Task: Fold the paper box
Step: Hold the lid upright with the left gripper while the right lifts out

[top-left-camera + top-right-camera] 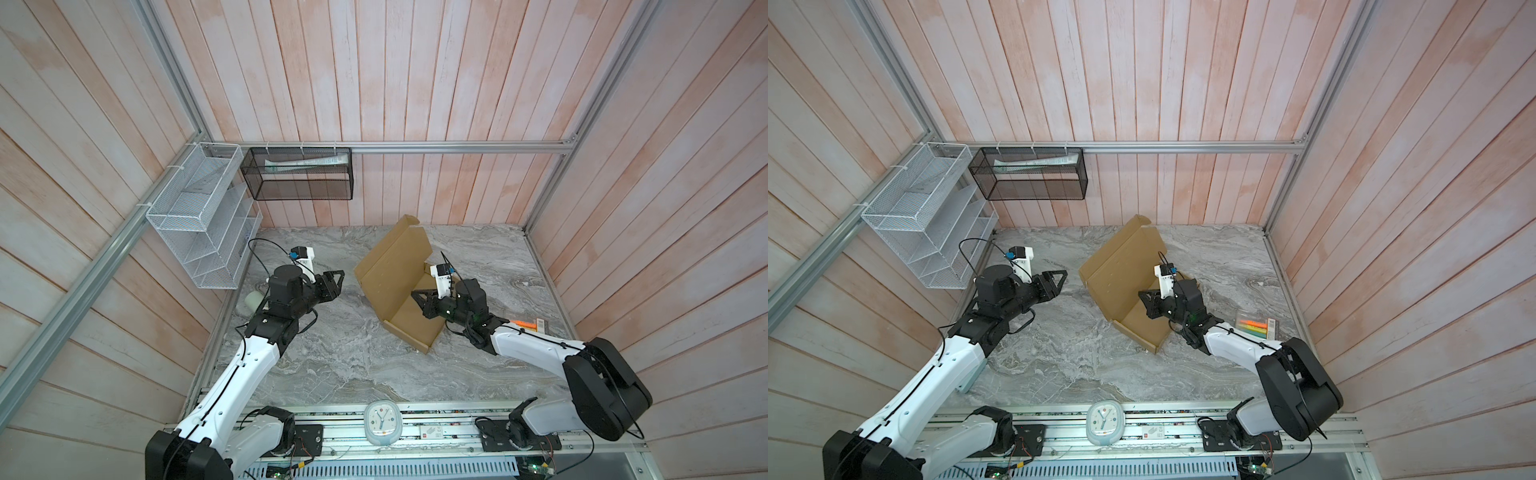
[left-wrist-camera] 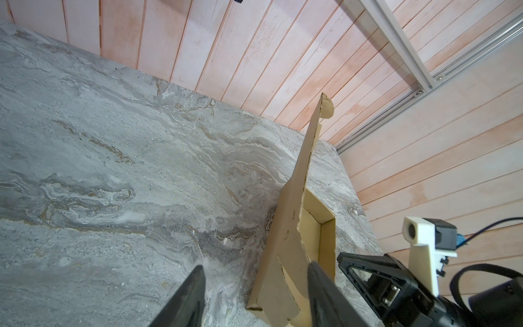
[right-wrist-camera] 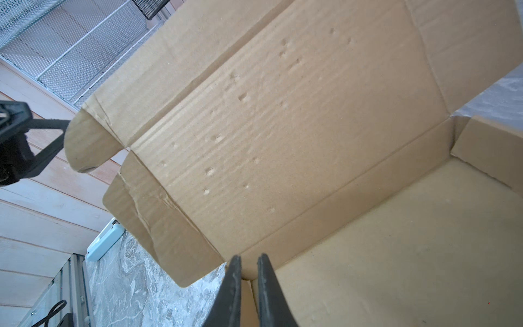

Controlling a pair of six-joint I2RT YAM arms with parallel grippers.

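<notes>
That paper box looks light and bendy at the creases, so grab its raised edge upper-middle of frame; left gripper open and empty, right gripper nearly closed, apparently empty.

walls: washed-out pinkish wood planks all round | tabletop: grey marble look | aluminium rails run along the walls | white mesh rack and black mesh basket hang in the far-left corner; pale-blue clock sits up front | light: soft, even, kinda flat
</notes>
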